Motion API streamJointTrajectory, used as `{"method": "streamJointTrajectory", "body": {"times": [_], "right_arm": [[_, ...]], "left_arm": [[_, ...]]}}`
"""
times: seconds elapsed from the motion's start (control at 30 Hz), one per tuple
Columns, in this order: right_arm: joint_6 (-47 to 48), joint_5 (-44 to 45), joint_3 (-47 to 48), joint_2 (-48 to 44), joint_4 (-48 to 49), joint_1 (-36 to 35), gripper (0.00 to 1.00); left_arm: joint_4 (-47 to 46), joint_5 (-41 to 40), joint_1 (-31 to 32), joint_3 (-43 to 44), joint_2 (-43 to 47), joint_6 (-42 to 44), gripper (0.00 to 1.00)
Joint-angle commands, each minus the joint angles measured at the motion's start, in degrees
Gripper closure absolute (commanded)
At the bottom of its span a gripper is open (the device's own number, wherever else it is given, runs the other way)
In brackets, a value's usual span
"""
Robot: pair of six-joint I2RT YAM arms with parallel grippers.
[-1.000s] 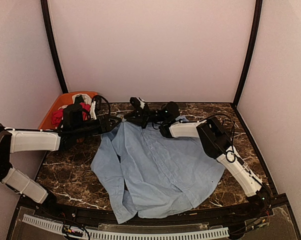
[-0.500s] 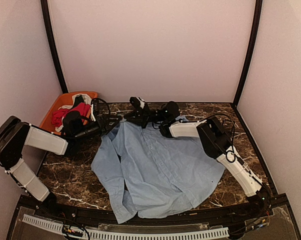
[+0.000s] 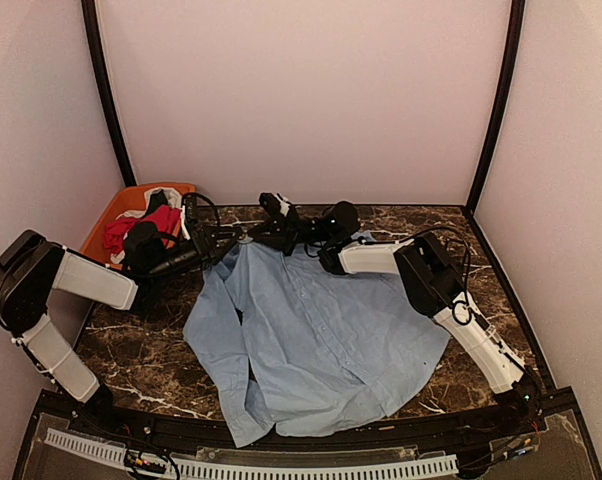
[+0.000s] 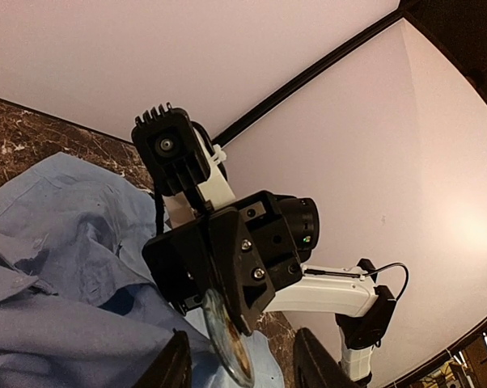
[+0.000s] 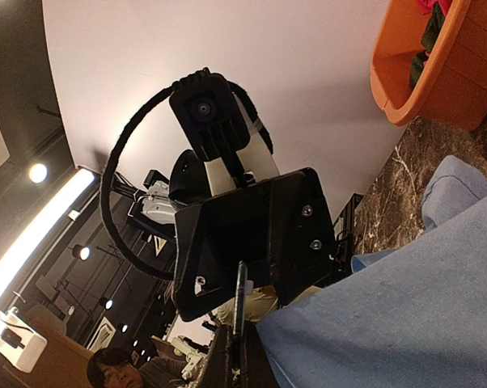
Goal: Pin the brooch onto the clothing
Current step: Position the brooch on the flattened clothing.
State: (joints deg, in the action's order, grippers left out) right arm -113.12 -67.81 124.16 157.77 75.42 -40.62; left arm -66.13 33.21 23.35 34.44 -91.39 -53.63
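Down at the bottom of the frame, right by the arms' bases, runs a white ribbed strip [image 3: 281,467]. Just past it a big light blue shirt [image 3: 321,330] lies on the dark marble counter [image 3: 141,345] with its upper part lifted up to the grippers. It fills the middle of the frame, and its collar end points up toward the top.

Up at the collar the two arms come nose to nose, and they hide part of the collar from above. The right end effector [image 5: 237,360] is pinched tight on the brooch [image 4: 227,339], a small round disc that it holds on its edge above the blue cloth. The left end effector [image 4: 243,364] is partly open. One finger sits on each side of the disc, and neither seems to touch it.

Farther back, in the upper left of the frame, an orange bin [image 3: 126,203] stands at the counter's corner. A red cloth [image 3: 131,228] and a white cloth [image 3: 161,195] are heaped inside it. Plain pale walls [image 3: 301,100] close in the back.
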Motion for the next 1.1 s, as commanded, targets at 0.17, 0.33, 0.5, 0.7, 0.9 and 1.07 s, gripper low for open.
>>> {"method": "streamJointTrajectory", "body": {"times": [0.17,0.33,0.5,0.7,0.9,1.07], "right_arm": [[-0.6,-0.4,-1.1,-3.7,22.8,-0.5,1.0],[-0.8,-0.3,-1.1,-3.4,22.8,-0.4,0.99],[-0.9,-0.6,-1.5,-3.3,22.7,-0.4,0.98],[-0.4,-0.7,-1.8,-3.4,22.8,-0.4,0.98],[-0.2,-1.0,-2.4,-3.1,22.8,-0.3,0.96],[-0.1,-0.7,-2.4,-2.6,22.8,-0.2,0.92]], "left_arm": [[3.5,1.0,-0.2,-0.1,1.7,4.5,0.61],[3.9,0.8,-0.2,0.0,2.0,4.8,0.65],[3.9,0.6,-0.2,0.1,2.0,4.7,0.69],[3.4,0.5,-0.2,0.1,1.5,4.5,0.69],[2.9,0.5,-0.2,0.1,1.0,4.3,0.75],[2.1,0.6,-0.2,-0.1,0.5,3.7,0.86]]}}
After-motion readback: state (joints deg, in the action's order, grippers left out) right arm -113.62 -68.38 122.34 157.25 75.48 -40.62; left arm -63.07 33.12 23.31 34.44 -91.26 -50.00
